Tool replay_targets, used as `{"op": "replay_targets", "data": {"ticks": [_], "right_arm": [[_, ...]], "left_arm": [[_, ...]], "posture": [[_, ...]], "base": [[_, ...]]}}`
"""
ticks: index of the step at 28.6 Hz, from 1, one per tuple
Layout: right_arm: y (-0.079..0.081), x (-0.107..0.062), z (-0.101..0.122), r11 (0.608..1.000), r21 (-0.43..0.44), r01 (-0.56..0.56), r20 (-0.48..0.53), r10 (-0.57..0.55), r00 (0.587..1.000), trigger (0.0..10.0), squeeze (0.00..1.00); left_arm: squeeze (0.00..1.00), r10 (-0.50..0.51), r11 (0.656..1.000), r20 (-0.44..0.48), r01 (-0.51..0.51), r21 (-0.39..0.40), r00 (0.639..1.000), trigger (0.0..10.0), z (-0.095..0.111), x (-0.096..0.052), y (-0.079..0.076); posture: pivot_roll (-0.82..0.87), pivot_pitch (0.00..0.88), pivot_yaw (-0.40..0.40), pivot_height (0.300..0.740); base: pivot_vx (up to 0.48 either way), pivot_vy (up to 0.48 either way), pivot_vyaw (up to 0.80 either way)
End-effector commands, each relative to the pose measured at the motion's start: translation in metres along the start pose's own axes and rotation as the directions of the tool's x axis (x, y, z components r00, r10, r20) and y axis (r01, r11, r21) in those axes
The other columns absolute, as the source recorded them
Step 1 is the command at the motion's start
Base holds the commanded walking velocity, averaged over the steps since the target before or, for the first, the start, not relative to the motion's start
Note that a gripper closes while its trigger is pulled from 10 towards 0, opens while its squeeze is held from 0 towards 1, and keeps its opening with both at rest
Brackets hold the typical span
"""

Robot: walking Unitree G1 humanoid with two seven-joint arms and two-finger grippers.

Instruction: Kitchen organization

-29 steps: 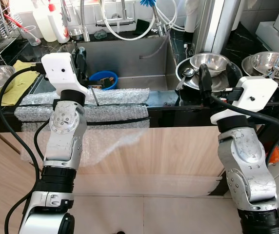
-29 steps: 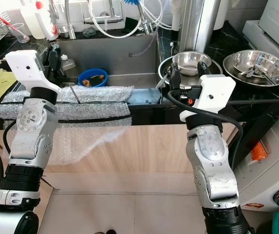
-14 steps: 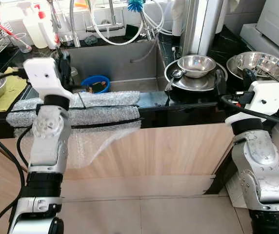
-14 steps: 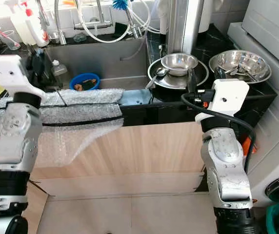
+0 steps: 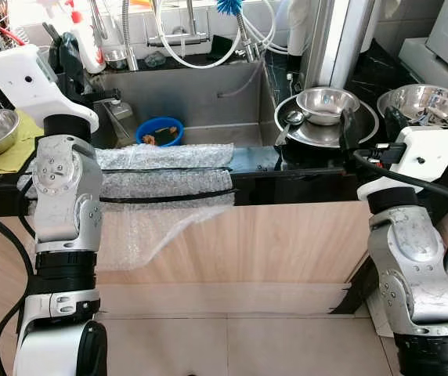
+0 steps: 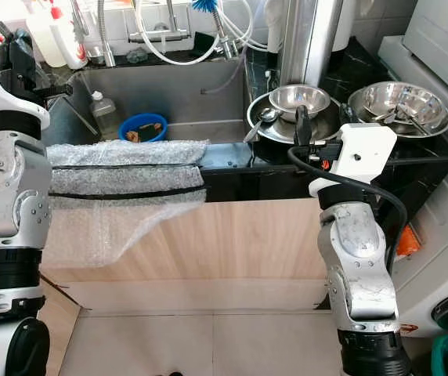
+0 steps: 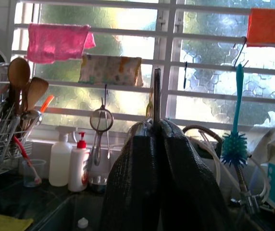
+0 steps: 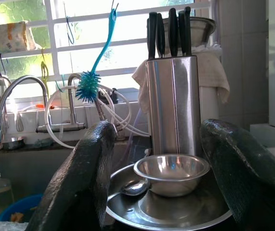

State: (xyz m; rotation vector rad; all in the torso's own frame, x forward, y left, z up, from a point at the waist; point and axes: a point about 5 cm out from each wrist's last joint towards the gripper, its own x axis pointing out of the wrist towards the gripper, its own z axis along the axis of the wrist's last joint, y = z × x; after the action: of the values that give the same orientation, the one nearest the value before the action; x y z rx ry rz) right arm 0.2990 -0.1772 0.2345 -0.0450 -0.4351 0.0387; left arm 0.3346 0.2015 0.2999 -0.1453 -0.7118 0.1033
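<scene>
Steel sink (image 5: 200, 98) sits ahead; left pincer (image 7: 156, 144) is closed on a thin metal utensil (image 7: 156, 91), right pincer (image 8: 159, 159) gapes before a steel bowl (image 8: 172, 171).

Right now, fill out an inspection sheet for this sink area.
Surface: black countertop, front edge padded with bubble wrap.
Job's things: small steel bowl and spoon on a steel plate; another steel bowl holding utensils.
Clutter: blue bowl and bottle in the sink.
Grippers: left gripper shut on a thin metal utensil; right gripper open before the small bowl.
Cables: black cable on right arm.
Surroundings: knife block, barred window.
</scene>
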Motion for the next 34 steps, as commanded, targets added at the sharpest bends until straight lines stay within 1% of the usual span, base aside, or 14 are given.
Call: {"op": "replay_targets", "data": {"ticks": [1,10,25,34], "right_arm": [[0.0022,0.0023,0.0015,1.000,0.003,-0.005,0.007,0.005,1.000,10.0,0.00],[0.0052,0.0025,0.0015,1.000,0.003,-0.019,0.005,0.019,1.000,10.0,0.00],[0.0095,0.0026,0.0003,0.999,0.004,-0.034,-0.006,0.034,0.999,10.0,0.00],[0.0117,0.0029,0.0004,0.999,0.006,-0.039,-0.005,0.039,0.999,10.0,0.00]], "left_arm": [[0.00,0.005,1.000,0.004,-0.005,0.028,1.000,10.0,0.0000,-0.0020,0.0012],[0.00,0.019,1.000,-0.016,-0.019,0.024,1.000,10.0,-0.0050,-0.0027,0.0018],[0.00,0.022,0.999,-0.019,-0.022,0.027,1.000,10.0,-0.0058,-0.0020,0.0022],[0.00,0.020,1.000,-0.015,-0.020,0.020,1.000,10.0,-0.0059,-0.0019,0.0006]], "posture": [[-0.05,0.125,0.081,0.740],[-0.05,0.130,0.081,0.740],[-0.05,0.130,0.081,0.740],[-0.05,0.127,0.080,0.740]], "base": [[0.000,0.000,0.00],[0.000,0.000,0.00],[0.276,0.000,0.00],[0.365,0.000,0.00]]}}
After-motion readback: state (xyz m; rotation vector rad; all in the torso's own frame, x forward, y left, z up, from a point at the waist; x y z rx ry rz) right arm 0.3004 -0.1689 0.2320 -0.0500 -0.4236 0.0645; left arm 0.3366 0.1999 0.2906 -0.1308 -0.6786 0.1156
